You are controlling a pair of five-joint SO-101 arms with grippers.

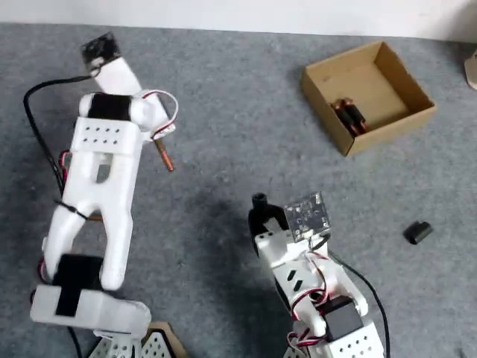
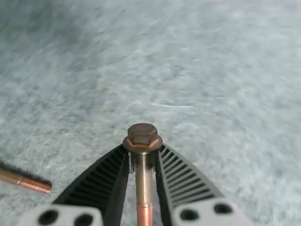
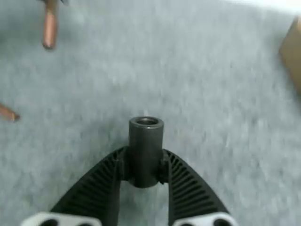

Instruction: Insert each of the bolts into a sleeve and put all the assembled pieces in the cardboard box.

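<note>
Right up close, the left gripper [image 2: 142, 155] is clamping a copper-coloured bolt [image 2: 142, 139] by its shank, jaws squeezed almost together, hex head poking out just past the fingertips. That grip along the shank is probably keeping the bolt crosswise to the gripper so it can be steered like a pointer. Over on the other arm, the right gripper [image 3: 145, 162] is hugging a black sleeve [image 3: 146, 136] around its lower half, jaws closed snug on it. The open bore is facing away from the gripper, seemingly so it is free to take a bolt. From above, bolt and sleeve are both hanging clear of the grey table covering [image 1: 223, 89], well apart and not yet lined up, so the mating step is looking like the job in hand. Off in the far right corner the cardboard box [image 1: 395, 78] is sitting open-topped with assembled pieces [image 1: 349, 115] lying against one wall. A spare sleeve [image 1: 417, 232] is waiting on the covering beside the right arm, and a second bolt [image 2: 26, 181] is lying loose near the left gripper
</note>
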